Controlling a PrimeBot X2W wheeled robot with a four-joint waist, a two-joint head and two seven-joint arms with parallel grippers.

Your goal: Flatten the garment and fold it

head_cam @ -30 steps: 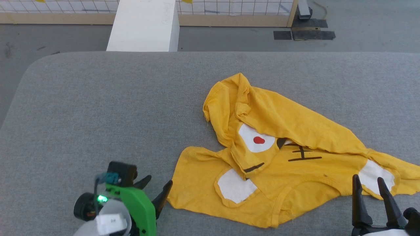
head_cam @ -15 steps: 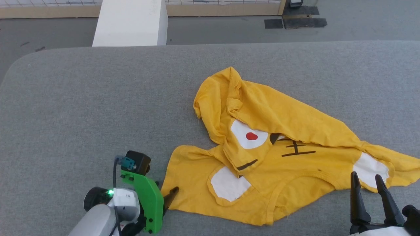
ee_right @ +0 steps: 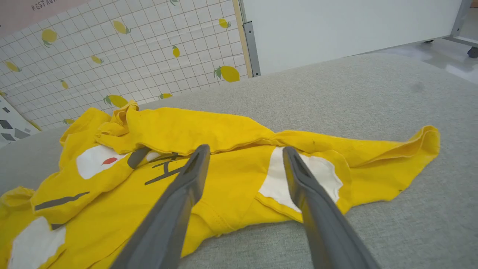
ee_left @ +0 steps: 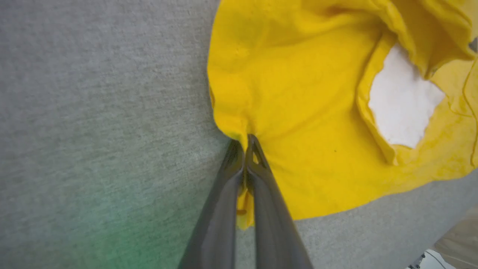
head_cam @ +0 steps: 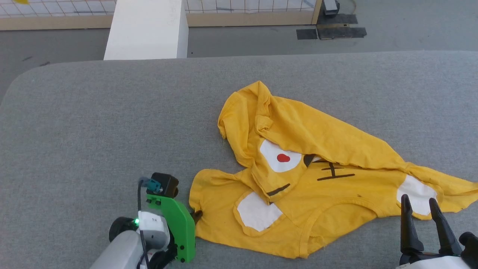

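Observation:
The mustard-yellow garment (head_cam: 317, 175) lies crumpled on the grey padded table (head_cam: 112, 130), with white patches, a red spot and dark marks showing. My left gripper (head_cam: 196, 215) is at the garment's near left corner, shut on a pinch of the yellow fabric; in the left wrist view the two fingers press together on the cloth edge (ee_left: 244, 144), beside a white patch (ee_left: 401, 108). My right gripper (head_cam: 419, 200) stands open at the garment's near right edge, by a white patch (head_cam: 416, 192). In the right wrist view its spread fingers (ee_right: 244, 151) hover over the garment (ee_right: 224, 164).
A white box-like block (head_cam: 145, 30) stands beyond the table's far edge. Behind it runs a wood-framed tiled panel (head_cam: 242, 7) printed with lemons (ee_right: 227, 73). Dark mats (head_cam: 330, 33) lie on the floor at the far right. Bare grey table stretches left of the garment.
The left gripper went from open beside the garment's corner to shut on that corner, which now puckers. The head camera shifted a little. The right gripper stayed open in place.

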